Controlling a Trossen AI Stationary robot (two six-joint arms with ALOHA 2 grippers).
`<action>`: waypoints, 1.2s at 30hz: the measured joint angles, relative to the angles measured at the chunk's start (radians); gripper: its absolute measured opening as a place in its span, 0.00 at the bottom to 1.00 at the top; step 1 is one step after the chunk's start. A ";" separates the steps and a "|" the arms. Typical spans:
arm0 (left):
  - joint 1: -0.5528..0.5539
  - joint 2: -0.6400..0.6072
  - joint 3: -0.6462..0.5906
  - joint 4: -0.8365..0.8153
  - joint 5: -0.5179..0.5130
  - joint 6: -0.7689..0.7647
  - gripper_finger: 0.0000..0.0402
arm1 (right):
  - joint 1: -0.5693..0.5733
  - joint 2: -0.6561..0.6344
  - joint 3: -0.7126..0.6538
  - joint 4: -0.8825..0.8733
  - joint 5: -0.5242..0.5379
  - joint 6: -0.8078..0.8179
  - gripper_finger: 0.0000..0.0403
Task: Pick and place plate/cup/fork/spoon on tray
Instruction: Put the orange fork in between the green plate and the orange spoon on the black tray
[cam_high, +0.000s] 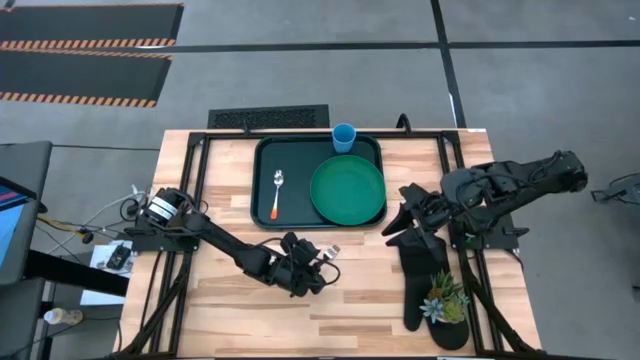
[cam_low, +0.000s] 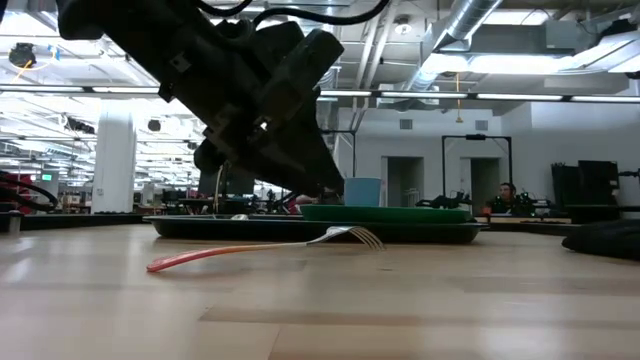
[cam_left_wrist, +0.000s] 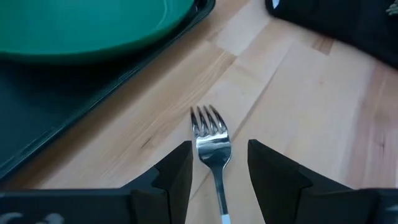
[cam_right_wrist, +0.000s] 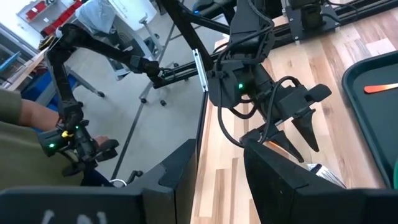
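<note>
The fork lies flat on the table just near of the tray, tines (cam_left_wrist: 208, 119) toward the tray, orange handle (cam_low: 190, 260) trailing back. My left gripper (cam_left_wrist: 217, 167) is open, one finger on each side of the fork's neck, not touching it; it also shows in the high view (cam_high: 322, 260). The dark green tray (cam_high: 266, 215) holds the green plate (cam_high: 347, 190) on its right half and the spoon (cam_high: 277, 195) on its left. The blue cup (cam_high: 344, 138) stands at the tray's far edge. My right gripper (cam_high: 405, 215) is open and empty, just right of the tray.
A black oven mitt (cam_high: 420, 280) and a small potted plant (cam_high: 446, 298) lie at the table's near right. Bare wood shows left of the tray and along the near edge. A person's arm (cam_right_wrist: 25, 143) shows beyond the table in the right wrist view.
</note>
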 joint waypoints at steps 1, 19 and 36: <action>-0.001 0.000 0.000 0.002 -0.002 0.001 0.35 | 0.000 0.000 0.000 0.000 0.000 0.000 0.40; -0.004 0.022 0.001 0.042 -0.034 0.062 0.35 | 0.000 0.000 0.000 0.000 0.000 -0.007 0.40; -0.004 0.067 -0.001 0.071 -0.029 0.095 0.35 | -0.002 0.000 0.001 0.000 0.000 -0.004 0.40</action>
